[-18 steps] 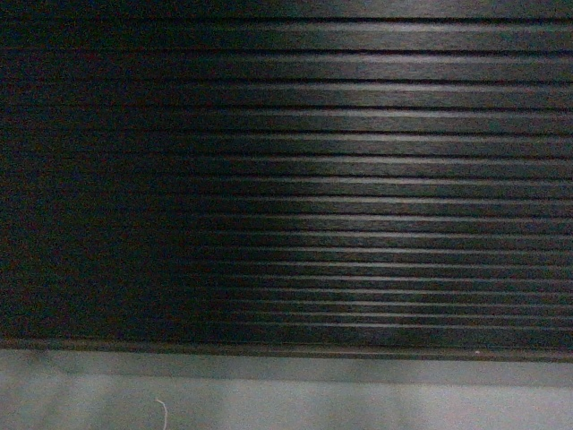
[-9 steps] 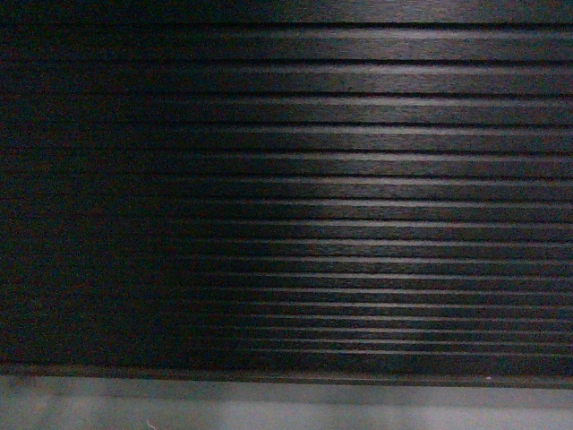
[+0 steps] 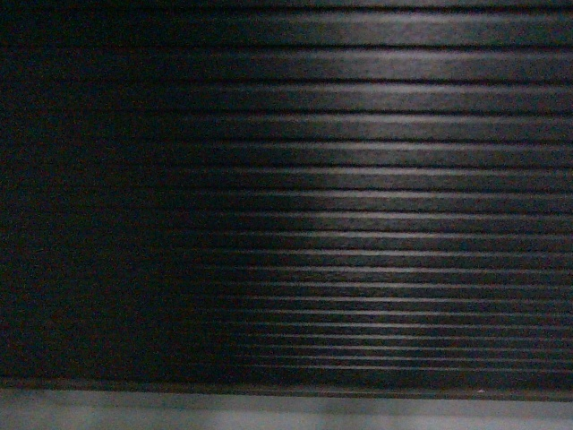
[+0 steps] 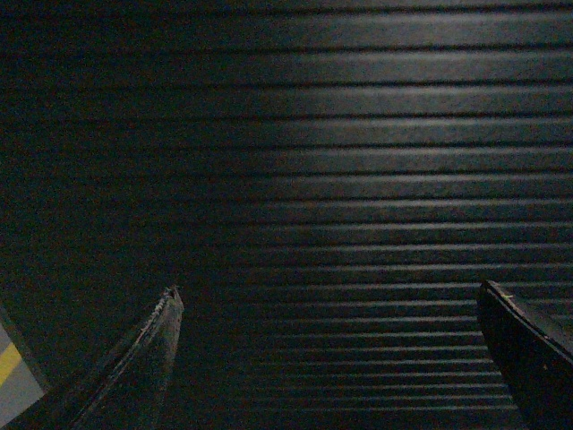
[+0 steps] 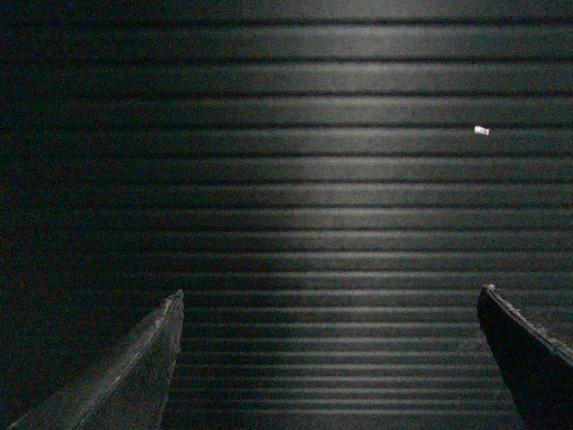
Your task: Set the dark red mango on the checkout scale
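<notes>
Head view: filled almost wholly by the ribbed front panel of the checkout (image 3: 358, 206), black, its ribs running horizontally from the left edge of the frame to the right. Lighting uneven: a pale wash falls on the centre and right of the panel, while the left part sinks into near darkness. Along the bottom edge of the panel runs the grey plinth (image 3: 286, 410), a narrow level band, blurred.

Left wrist view: same ribbed panel, ribs horizontal, dimly lit in the upper middle. Left gripper (image 4: 327, 291) shows two dark fingertips rising from the bottom corners of the frame; the jaws stand wide apart, with nothing between them but the panel behind. At the lower left corner a small patch of grey floor (image 4: 13, 390) with a yellow stripe (image 4: 7, 362) crossing it aslant.

Right wrist view: ribbed panel again, lit in a soft vertical band through the middle. Right gripper (image 5: 329, 293) likewise has its jaws spread wide and holds nothing. A small white fleck (image 5: 482, 131) sits on one rib toward the upper right.

Dark red mango: in none of the three views, so its position, heading and long axis cannot be told. Scale: likewise out of view.
</notes>
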